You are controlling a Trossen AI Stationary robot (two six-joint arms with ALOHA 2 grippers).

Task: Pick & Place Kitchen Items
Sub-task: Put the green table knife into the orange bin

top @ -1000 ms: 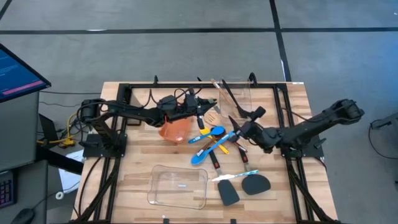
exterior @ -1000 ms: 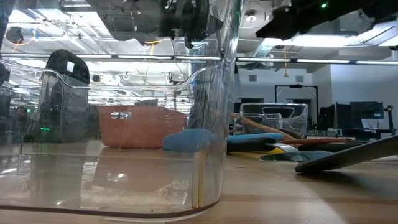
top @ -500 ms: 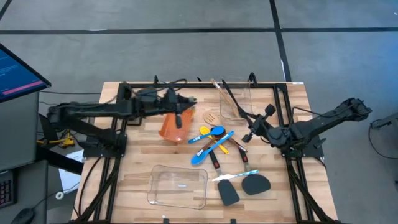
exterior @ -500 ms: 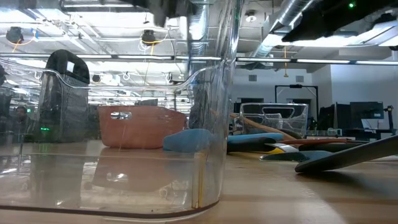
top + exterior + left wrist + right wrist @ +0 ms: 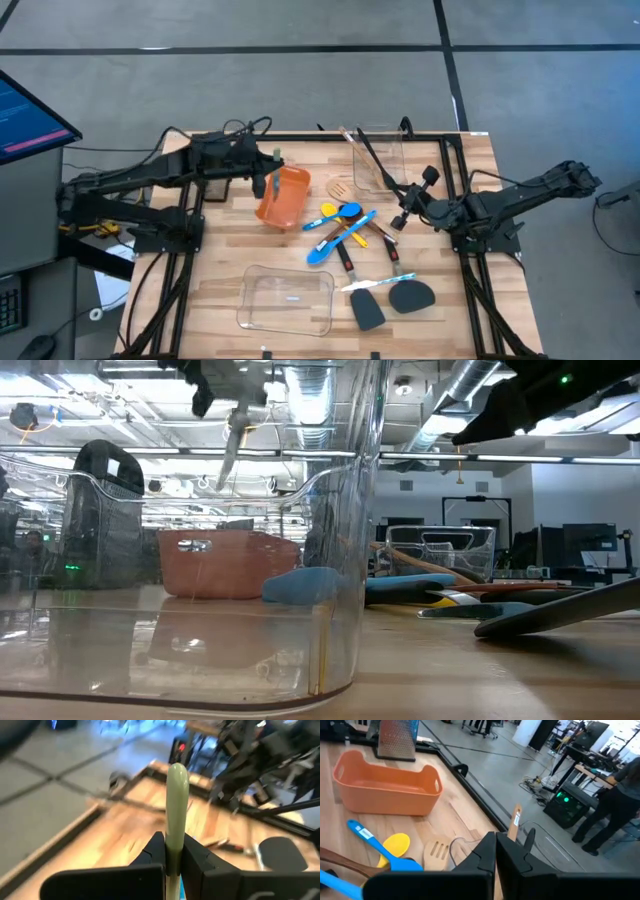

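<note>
Left gripper is raised over the table's left rear, just left of the orange bin; its fingers are clamped on a slim pale-handled tool, which hangs down from them in the low view. What kind of utensil it is cannot be told.

Orange bin sits on the wooden table. Just right of the bin lie the slotted wooden turner, yellow spoon and blue spoons, crossed in a loose pile with dark-handled tools. Nearer the front edge: clear container, then two black spatulas side by side. A second clear container stands at the rear, utensils leaning inside.

Right gripper is off the table surface, right of the pile; fingers pressed together, nothing between them.
</note>
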